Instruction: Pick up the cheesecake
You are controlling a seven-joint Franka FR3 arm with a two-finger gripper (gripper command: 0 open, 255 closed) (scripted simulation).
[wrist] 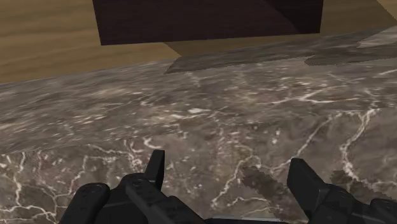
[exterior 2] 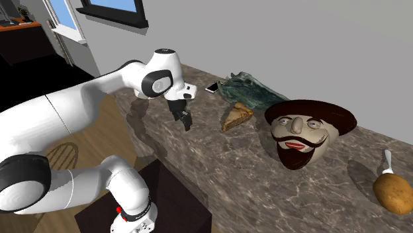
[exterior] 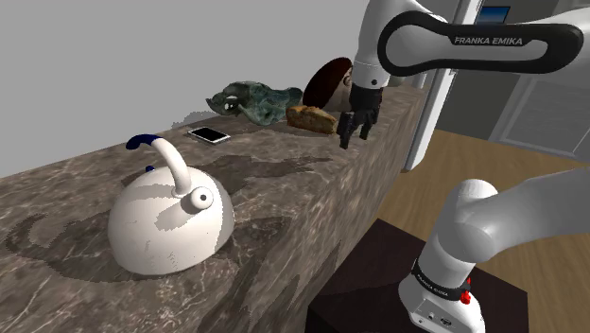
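The cheesecake (exterior: 311,117) is a tan-brown wedge lying on the dark marble counter (exterior: 274,180); in the second exterior view the cheesecake (exterior 2: 236,116) lies between the gripper and the bearded face. My black gripper (exterior: 351,131) hangs just above the counter near its front edge, beside the wedge and apart from it. In the second exterior view the gripper (exterior 2: 183,121) is to the left of the cake. In the wrist view the fingers (wrist: 155,167) stand apart over bare marble, gripper (wrist: 226,175) open and holding nothing.
A white kettle (exterior: 168,219) with a blue-tipped handle stands near the shoulder view's left. A phone (exterior: 209,134), a green crumpled object (exterior: 253,100) and a bearded face figure (exterior 2: 306,132) lie behind the cake. A drumstick-like item (exterior 2: 393,189) is at the far right. The dark stand (exterior 2: 142,205) sits below.
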